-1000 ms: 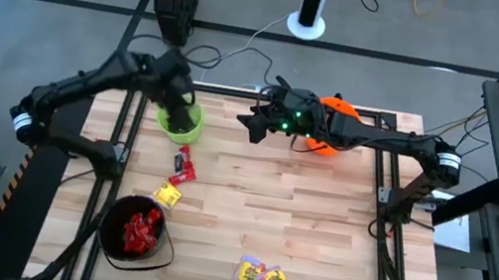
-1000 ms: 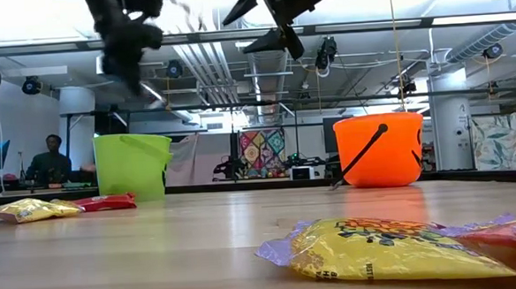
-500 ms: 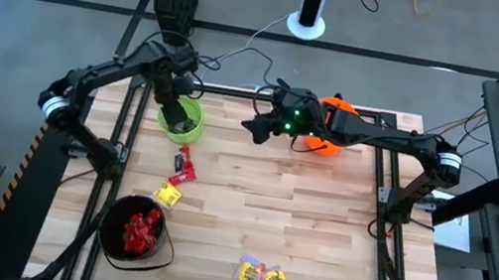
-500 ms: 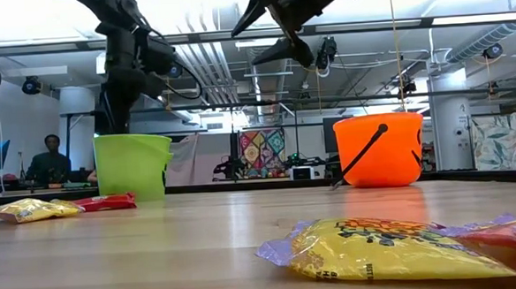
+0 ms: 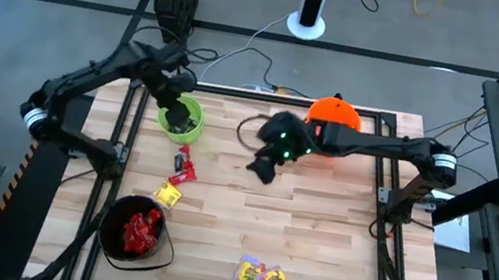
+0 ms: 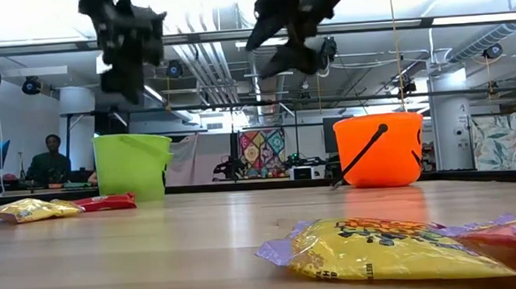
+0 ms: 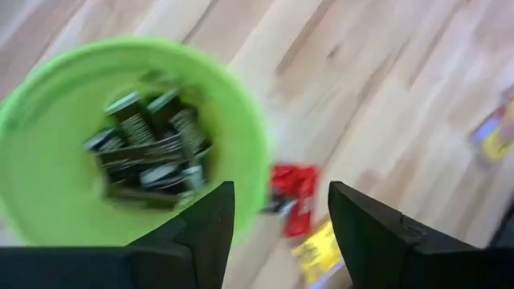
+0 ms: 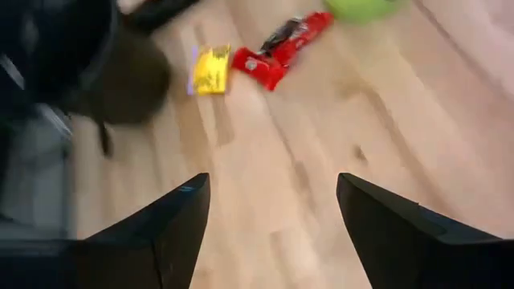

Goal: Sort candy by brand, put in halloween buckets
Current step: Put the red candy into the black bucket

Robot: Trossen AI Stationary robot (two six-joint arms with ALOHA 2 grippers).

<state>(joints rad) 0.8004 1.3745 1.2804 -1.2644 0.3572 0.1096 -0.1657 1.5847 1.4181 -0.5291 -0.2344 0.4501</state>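
Left gripper (image 7: 277, 221) partly open, empty, above lime green bucket (image 7: 249, 136), dark candy (image 7: 152, 152) inside

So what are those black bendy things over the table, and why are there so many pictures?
They are two robot arms, each ending in a two-finger claw. One camera looks down from the ceiling, one sits at table height, and one rides on each wrist. The left gripper hangs open over the green bucket, which holds dark-wrapped candies. The right gripper is open above the middle of the wooden table, near the orange bucket. Neither holds anything. The black bucket has red candies inside. Loose on the table lie a red candy, a yellow candy and a little bunch of yellow ones.
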